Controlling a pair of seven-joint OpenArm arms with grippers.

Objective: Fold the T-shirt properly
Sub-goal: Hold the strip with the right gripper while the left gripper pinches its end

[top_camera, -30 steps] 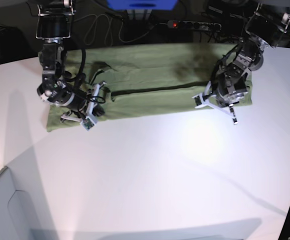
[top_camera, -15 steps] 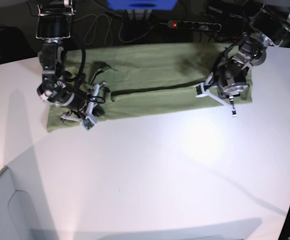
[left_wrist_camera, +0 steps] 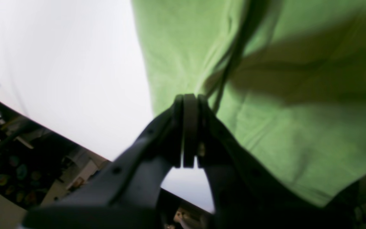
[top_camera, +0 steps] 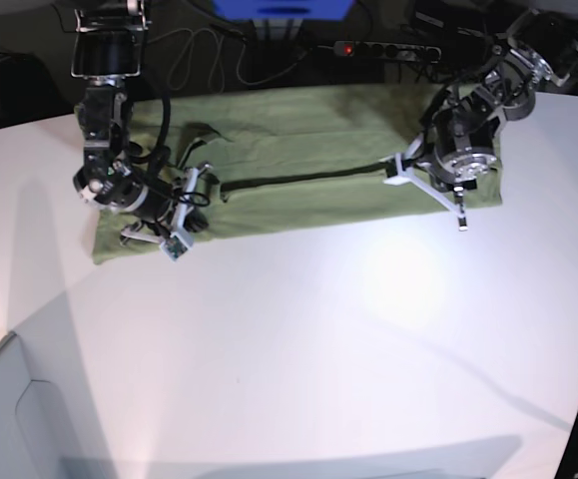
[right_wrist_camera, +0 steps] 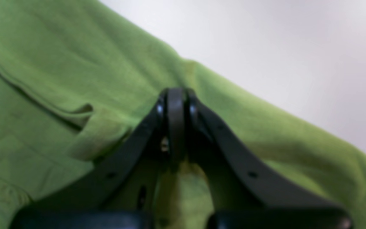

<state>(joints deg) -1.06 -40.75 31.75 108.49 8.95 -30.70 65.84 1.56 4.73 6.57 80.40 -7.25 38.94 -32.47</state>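
— Where's the shirt (top_camera: 308,170)?
— Folded lengthwise, far side of the table (top_camera: 298,339).
— Jaws?
— Left gripper (left_wrist_camera: 189,101) closed on nothing, right gripper (right_wrist_camera: 175,95) closed on the shirt (apparently). Next: regrasp ends, fold crosswise.

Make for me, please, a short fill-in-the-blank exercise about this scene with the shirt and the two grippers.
1. The T-shirt lying on the table has the colour ____.
2. In its wrist view, the fingers of the left gripper are pressed ____.
3. In the base view, the right gripper is at the shirt's ____ end.
4. Behind the table lies a power strip with a small ____ light.

Missing words: green; together; left; red
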